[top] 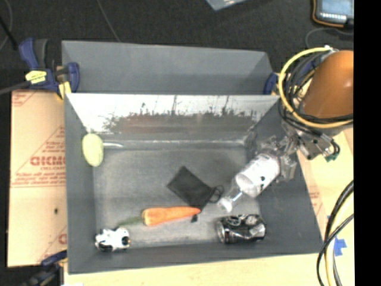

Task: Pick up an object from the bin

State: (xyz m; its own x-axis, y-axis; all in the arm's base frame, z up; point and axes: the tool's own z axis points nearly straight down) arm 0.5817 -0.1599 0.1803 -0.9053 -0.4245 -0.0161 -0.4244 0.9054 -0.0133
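The clear plastic bottle (255, 177) lies tilted in the right part of the bin (178, 70). Its narrow neck points down and left toward the floor, and its wide end is up against the gripper (278, 158), which comes in over the right wall. The gripper's parts crowd that end, but whether the jaws are open or closed on the bottle cannot be told from this angle. The bottle looks empty, so it is probably light. Its walls are likely thin, smooth and easily dented, and a hard squeeze could make it slip or buckle. The stiffer base or shoulder looks like a safer hold than the mid-body. Just below the bottle is one crushed dark can (241, 229), close but apart from it. Left of the neck lies one black flat pouch (189, 185), and under that is one orange carrot (169, 215). One small black-and-white toy (112, 239) sits near the front left corner. One pale green oval thing (92, 149) rests against the left wall, well apart from the rest.
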